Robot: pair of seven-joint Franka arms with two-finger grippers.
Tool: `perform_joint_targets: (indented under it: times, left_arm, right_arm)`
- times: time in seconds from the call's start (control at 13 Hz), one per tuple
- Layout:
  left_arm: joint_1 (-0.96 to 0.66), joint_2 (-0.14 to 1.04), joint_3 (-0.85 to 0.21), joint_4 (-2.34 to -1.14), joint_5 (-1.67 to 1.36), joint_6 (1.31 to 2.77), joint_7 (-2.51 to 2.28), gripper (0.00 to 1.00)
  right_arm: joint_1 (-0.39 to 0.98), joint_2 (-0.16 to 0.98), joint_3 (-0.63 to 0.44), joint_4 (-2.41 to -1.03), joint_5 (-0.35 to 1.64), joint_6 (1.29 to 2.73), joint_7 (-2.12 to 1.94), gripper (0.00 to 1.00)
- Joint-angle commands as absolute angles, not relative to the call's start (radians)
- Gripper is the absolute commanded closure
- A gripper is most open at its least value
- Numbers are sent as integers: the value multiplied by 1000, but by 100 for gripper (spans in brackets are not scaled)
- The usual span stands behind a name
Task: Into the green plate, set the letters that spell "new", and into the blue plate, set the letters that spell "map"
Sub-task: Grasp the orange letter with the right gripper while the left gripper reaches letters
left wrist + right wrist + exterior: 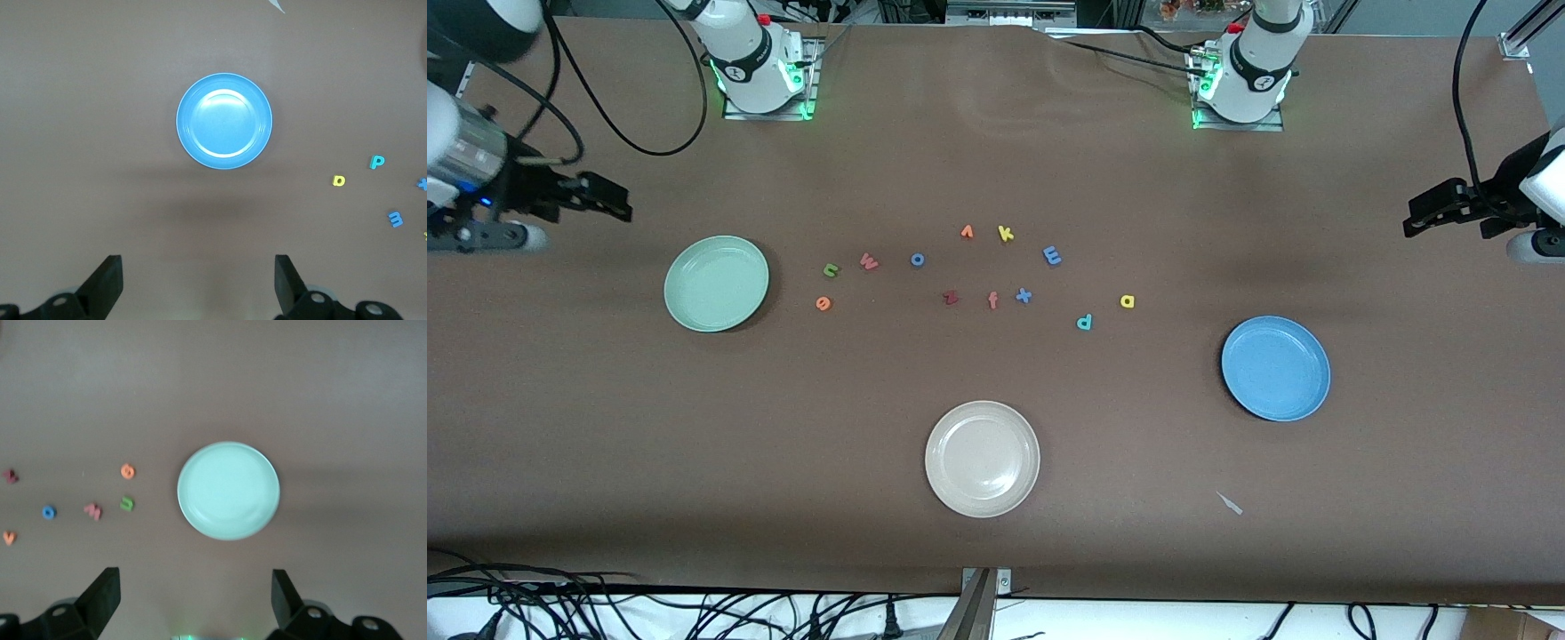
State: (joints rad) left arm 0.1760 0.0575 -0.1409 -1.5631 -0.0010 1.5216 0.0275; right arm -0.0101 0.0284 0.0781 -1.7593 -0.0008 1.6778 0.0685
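Across the middle of the brown table (996, 178) a loose band of small foam letters lies flat, none of them in a plate. Toward the right arm's end sit the green n (831, 269), the salmon-red w (869, 260) and, nearer the front camera, the orange e (823, 303), all just beside the green plate (679, 307), which holds nothing. Toward the left arm's end lie the blue m (1052, 256), the yellow a (1128, 301) and the teal p (1084, 322), with the blue plate (1236, 387) nearer the camera than these and equally bare. Between the two groups are a blue o (917, 260), an orange v (967, 232), a yellow k (1006, 234), a dark red z (951, 298), a salmon f (992, 300) and a blue x (1024, 295). A cream plate (943, 484) sits nearest the camera. The right gripper (609, 203) hangs in the air at its end of the table, jaws spread wide and holding nothing; the left gripper (1427, 213) waits likewise at its end, jaws wide and unloaded.
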Motion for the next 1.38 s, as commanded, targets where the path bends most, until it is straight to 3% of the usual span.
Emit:
perform_joint_targets:
  times: [0.0, 0.23, 0.46, 0.77, 1.0, 1.3]
  left_arm:
    - [176, 113, -140, -1546, -41, 1514, 37, 0]
    - [155, 162, -144, -1548, -51, 1514, 37, 0]
    - [120, 192, -189, -1604, -70, 1584, 37, 0]
    - [120, 180, -250, -1727, -118, 1710, 35, 0]
    - [120, 126, -328, -1929, -118, 1935, 31, 0]
    - [118, 132, -474, -2124, -104, 2227, -147, 0]
  right_arm:
    - [32, 14, 167, -1957, -11, 1935, 309, 0]
    - [138, 110, 204, -2092, -47, 2208, 610, 0]
    - [202, 268, 204, -2095, -237, 2307, 864, 1]
    - [212, 394, 203, -2111, -247, 2436, 969, 8]
    - [203, 463, 198, -2143, -245, 2554, 999, 17]
    - [201, 466, 190, -2148, -244, 2551, 1009, 24]
